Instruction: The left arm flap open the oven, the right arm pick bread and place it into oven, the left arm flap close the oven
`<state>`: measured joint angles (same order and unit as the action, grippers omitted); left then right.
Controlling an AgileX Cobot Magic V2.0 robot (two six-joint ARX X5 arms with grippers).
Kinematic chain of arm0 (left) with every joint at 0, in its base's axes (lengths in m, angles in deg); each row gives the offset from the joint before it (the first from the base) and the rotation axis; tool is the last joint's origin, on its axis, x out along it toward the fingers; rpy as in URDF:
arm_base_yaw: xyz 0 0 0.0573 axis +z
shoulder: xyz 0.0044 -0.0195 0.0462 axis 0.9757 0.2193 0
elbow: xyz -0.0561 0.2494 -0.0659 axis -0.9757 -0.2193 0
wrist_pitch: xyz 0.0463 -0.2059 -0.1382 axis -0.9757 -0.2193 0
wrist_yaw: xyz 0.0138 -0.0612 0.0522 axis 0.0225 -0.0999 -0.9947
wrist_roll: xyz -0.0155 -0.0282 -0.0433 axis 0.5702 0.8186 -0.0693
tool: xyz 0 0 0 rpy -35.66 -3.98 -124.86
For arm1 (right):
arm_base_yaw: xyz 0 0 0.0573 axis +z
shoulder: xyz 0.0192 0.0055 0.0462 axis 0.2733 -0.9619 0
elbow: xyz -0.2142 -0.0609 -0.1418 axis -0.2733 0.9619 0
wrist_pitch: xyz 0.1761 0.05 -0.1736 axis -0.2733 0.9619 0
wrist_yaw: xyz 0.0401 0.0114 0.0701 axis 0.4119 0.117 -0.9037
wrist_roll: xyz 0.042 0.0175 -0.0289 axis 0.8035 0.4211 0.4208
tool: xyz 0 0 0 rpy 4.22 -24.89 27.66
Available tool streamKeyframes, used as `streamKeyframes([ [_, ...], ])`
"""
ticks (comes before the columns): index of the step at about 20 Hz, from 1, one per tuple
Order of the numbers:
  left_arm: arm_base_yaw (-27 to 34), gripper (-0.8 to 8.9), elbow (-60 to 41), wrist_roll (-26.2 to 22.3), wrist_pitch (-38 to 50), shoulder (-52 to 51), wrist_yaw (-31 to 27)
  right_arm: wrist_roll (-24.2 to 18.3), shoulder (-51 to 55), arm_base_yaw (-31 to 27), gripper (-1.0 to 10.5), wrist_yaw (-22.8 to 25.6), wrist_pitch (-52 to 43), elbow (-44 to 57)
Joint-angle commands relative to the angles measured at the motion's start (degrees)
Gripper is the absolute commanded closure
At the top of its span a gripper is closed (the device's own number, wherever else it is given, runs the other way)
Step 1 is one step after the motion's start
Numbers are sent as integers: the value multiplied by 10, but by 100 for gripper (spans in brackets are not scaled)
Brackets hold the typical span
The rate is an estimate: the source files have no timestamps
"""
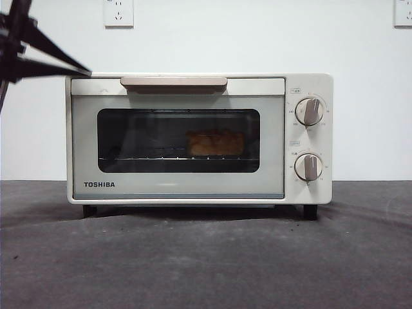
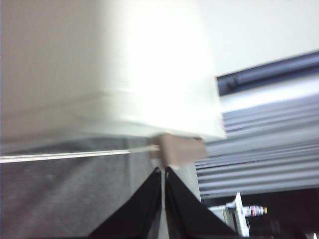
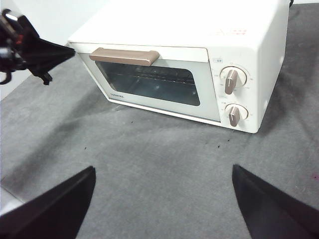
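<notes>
Black pointed metal of the left tool [image 1: 87, 69] sits at the upper left corner of the cream-white boxy TOSHIBA toaster oven [image 1: 180, 190], its tip just beside that corner; in the left wrist view the two jaws are pressed together with only a thin slit between them, clenched on nothing, pointing at the end of the beige bar handle [image 2: 179, 149]. From the right wrist view the same left tool [image 3: 70, 50] reaches in beside the oven's [image 3: 199, 25] top corner, at the handle's [image 3: 124, 56] side.

Across the oven's front the dark glass-windowed door [image 1: 177, 140] stands shut and upright, with the handle [image 1: 174, 82] along its top edge. Behind the glass, right of the door's centre, the small golden-orange lumpy loaf of bread [image 1: 215, 143] rests on the wire rack inside the oven. To the right of the door are two beige round knobs, the upper knob [image 1: 309, 111] above the lower knob [image 1: 309, 167].

The oven stands on black feet on the dark grey cloth-covered bench [image 1: 206, 257]. The right tool [image 3: 162, 209] hangs well in front of the oven above the bench [image 3: 164, 159], its jaws spread wide, released, holding nothing.
</notes>
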<state>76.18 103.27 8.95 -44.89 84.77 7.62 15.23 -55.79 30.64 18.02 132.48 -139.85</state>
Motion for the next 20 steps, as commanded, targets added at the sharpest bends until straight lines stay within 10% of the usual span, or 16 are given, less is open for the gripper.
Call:
streamKeyframes([
  [1,-9,798,10,-36,3,-41,16,5,-2,5,516,2,-5,-10],
  [12,-40,798,10,-163,-126,-197,12,-43,-2,5,516,-13,-5,-10],
  [20,-54,798,10,-320,-309,-299,-122,-90,-2,5,694,-14,-5,-10],
])
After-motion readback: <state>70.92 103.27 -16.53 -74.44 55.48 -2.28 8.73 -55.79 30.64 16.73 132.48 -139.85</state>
